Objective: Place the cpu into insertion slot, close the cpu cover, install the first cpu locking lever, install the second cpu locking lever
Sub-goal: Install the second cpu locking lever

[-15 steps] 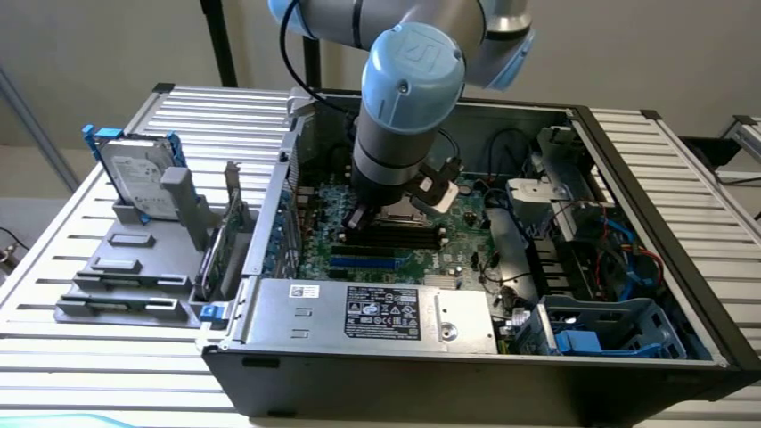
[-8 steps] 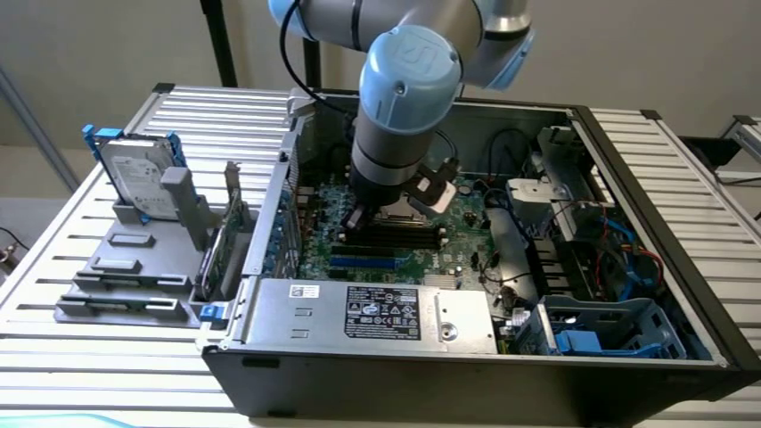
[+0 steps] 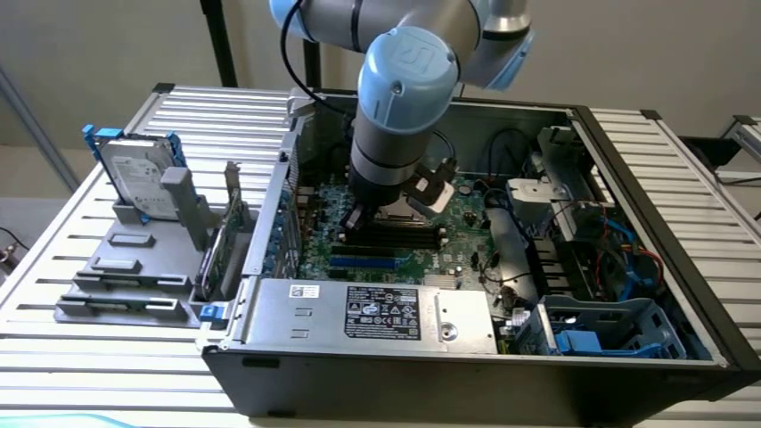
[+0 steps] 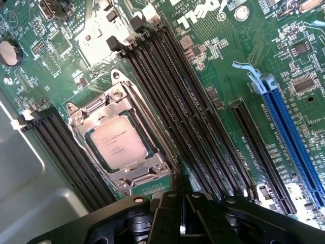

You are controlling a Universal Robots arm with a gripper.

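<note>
My gripper [image 4: 182, 216], clenched shut and empty, hovers beside the insertion slot [image 4: 120, 145], where the cpu [image 4: 119, 142] already sits under the lowered cpu cover [image 4: 84, 116]; the locking levers seem to need careful sideways pressing.

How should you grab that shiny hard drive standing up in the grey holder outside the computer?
Probably from above, pinching its top half across the two flat faces. The hard drive stands nearly upright with its lower end tucked into the grey holder, so only the top is free. Blue rails run along its narrow sides.
</note>
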